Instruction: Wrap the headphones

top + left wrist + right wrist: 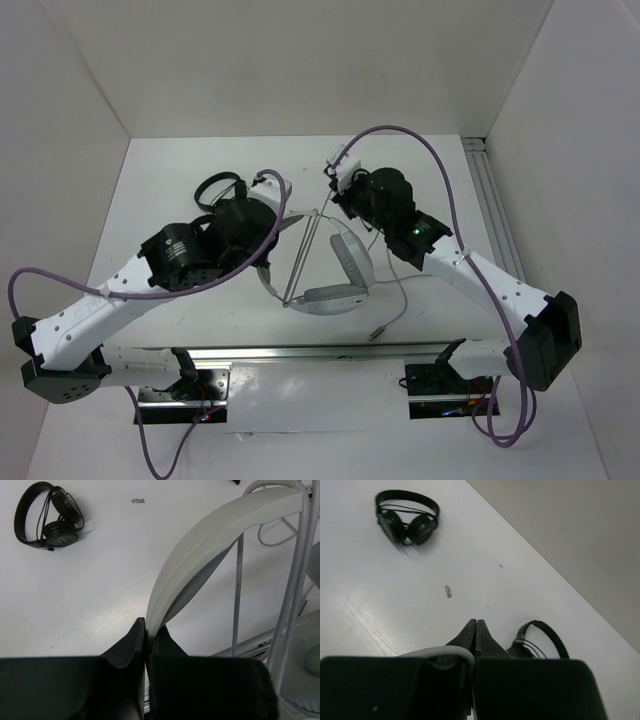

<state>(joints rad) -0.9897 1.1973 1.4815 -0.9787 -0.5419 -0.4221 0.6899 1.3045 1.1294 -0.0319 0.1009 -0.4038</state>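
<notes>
- Left gripper (146,627): I see its fingers closed to a narrow slit, pinching the lower end of the headband (210,545) of the grey headphones (355,262).
- From that pinch the headband arcs up and to the right in the left wrist view; part of one padded earcup (311,662) shows at the lower right edge.
- Right gripper (476,625): fingertips pressed together. The thin grey cable (237,580) curls over the left finger and runs down into the seam between the two, so I record it as clamped there.
- Position of the grey headphones: middle of the table (170,170), between the two arms, nearer the front edge than the back wall. I cannot tell how much of them touches the surface.
- Cable layout from above: taut strands run from near the right gripper down and to the left, and meet at a point left of the lower earcup.
- The cable's loose end trails off to the right and ends in a plug (378,335) lying on the table near the front rail.
- Black headphones (60,532) lie flat on the table, well apart from the grey set.
- The right wrist view shows two black pairs; the second black pair (538,622) lies just beyond the fingers, partly hidden by them.
</notes>
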